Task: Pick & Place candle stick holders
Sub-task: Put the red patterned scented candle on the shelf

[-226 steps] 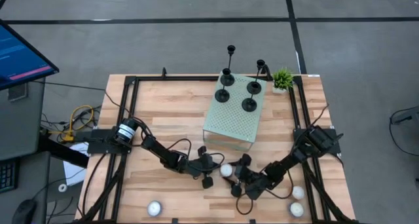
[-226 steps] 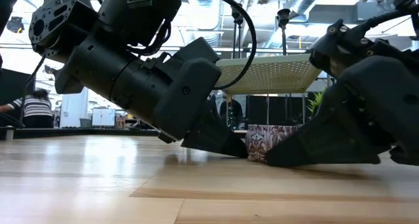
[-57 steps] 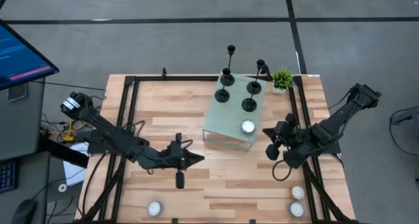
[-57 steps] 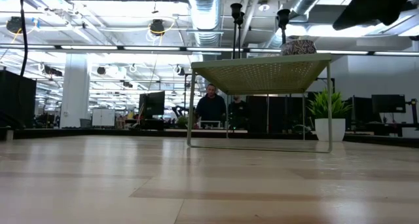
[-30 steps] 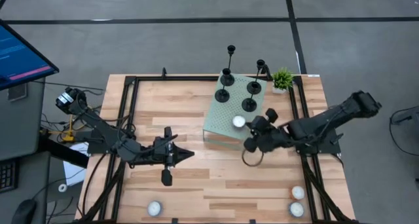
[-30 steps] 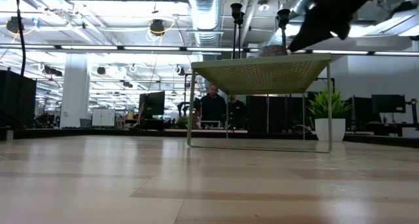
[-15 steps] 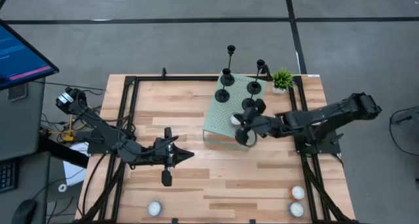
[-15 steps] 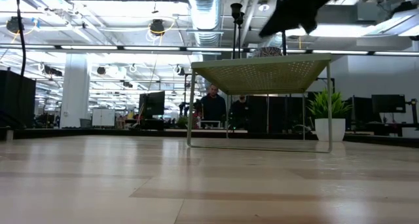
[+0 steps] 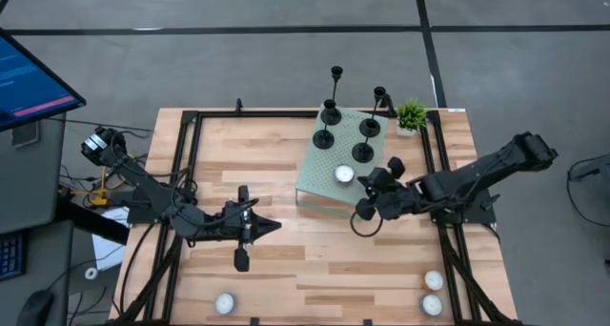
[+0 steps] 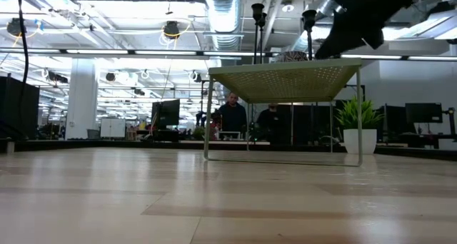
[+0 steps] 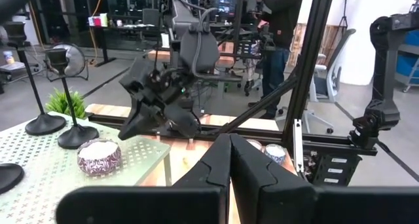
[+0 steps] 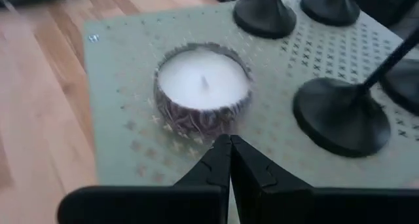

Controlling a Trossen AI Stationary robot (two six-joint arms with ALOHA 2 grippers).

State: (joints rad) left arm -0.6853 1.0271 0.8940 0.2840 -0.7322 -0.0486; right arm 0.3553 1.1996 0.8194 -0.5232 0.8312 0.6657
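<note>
Black metal candle stick holders [image 9: 343,126]: I count four, on and just behind the pale green perforated stand [image 9: 324,178] at the counter's [image 9: 238,145] far edge. I judge them rigid, top-heavy, smooth and easy to tip; I'd grab the thin stem low, near the disc base. Right gripper [image 9: 363,204] at the stand's near corner, fingers together, empty, beside the white tealight [image 9: 344,174] in a patterned cup. Left gripper [image 9: 274,226] mid-counter, closed, holding nothing

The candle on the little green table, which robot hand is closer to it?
The right gripper is closer, just beside the candle. The left gripper sits farther off, over the wooden table.
</note>
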